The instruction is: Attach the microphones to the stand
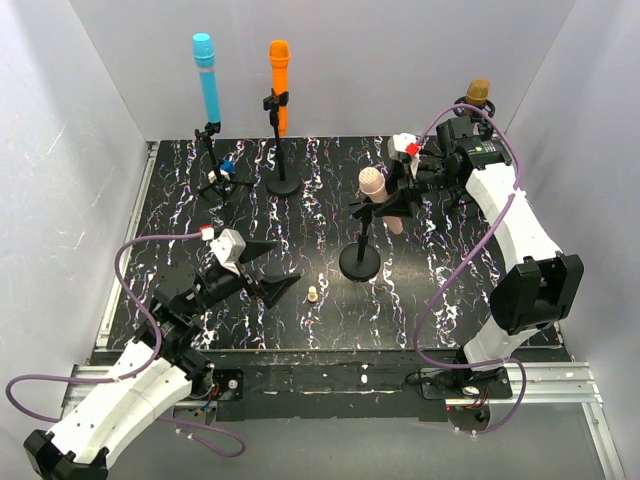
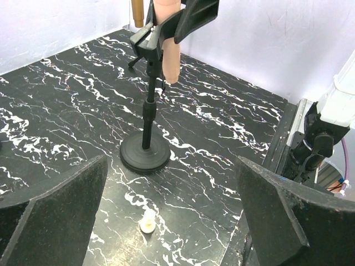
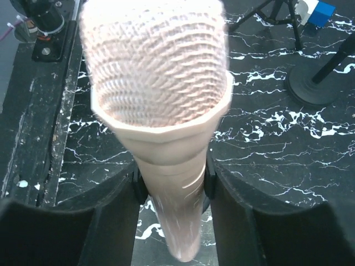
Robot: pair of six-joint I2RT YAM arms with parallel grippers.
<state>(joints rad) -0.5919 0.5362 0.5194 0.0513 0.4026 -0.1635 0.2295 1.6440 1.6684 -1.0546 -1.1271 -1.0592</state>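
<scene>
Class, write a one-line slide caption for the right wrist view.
Pale pink microphone, mesh head toward the camera, between the fingers of the right gripper above the black marbled table.

Top camera looks down from six o'clock over the table (image 1: 320, 215). Both wrist cameras share the pink mic (image 3: 161, 83): left distant, right close.

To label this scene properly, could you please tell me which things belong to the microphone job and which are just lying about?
Job: pink microphone, light blue microphone, orange microphone, golden-brown microphone, tripod stand, far round-base stand, near round-base stand.
Lying about: small beige peg.
</scene>
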